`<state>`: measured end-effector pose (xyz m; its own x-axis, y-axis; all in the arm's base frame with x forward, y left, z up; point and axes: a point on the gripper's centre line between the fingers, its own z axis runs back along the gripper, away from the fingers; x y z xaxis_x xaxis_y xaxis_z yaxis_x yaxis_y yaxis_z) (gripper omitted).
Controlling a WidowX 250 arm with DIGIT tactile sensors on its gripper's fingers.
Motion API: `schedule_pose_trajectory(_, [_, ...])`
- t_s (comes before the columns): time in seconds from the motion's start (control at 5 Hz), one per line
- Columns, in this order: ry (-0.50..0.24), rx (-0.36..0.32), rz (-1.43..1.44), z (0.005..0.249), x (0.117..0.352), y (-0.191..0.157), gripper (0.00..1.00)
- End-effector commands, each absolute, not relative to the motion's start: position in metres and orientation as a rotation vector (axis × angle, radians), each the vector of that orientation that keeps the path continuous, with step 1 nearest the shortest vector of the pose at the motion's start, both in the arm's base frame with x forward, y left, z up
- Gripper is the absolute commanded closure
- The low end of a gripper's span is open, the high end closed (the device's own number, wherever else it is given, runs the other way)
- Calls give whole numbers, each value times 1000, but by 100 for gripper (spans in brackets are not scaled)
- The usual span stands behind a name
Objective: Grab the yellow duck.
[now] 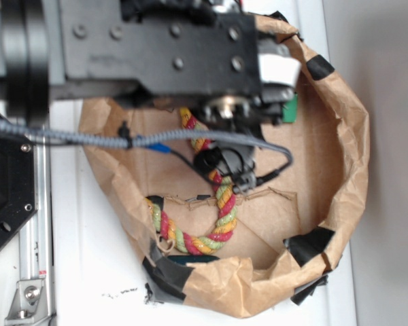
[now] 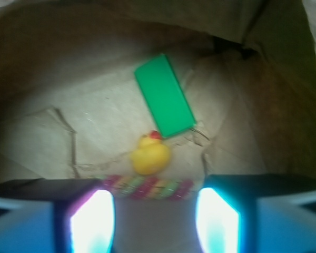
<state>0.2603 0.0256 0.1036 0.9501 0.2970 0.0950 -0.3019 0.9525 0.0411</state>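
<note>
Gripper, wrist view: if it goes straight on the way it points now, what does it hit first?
Probably the twisted rope, which lies between the open gripper fingers; the yellow duck sits just beyond it. Depth is unclear, so the duck could come first.

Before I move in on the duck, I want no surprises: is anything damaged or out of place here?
The brown paper container is crumpled, patched with black tape, and its floor is torn. The yellow duck sits upright, close between the green block and the twisted rope.
</note>
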Motion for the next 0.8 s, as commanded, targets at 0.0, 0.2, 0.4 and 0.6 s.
schedule_pose_trajectory(0.0, [-211,42,353,89,279,43,0])
schedule_pose_trajectory(0.2, [-164,38,369,52,295,31,0])
schedule_pose_trajectory(0.4, [-56,21,326,36,291,19,0])
schedule_pose_trajectory(0.6, [6,-29,285,34,278,10,92])
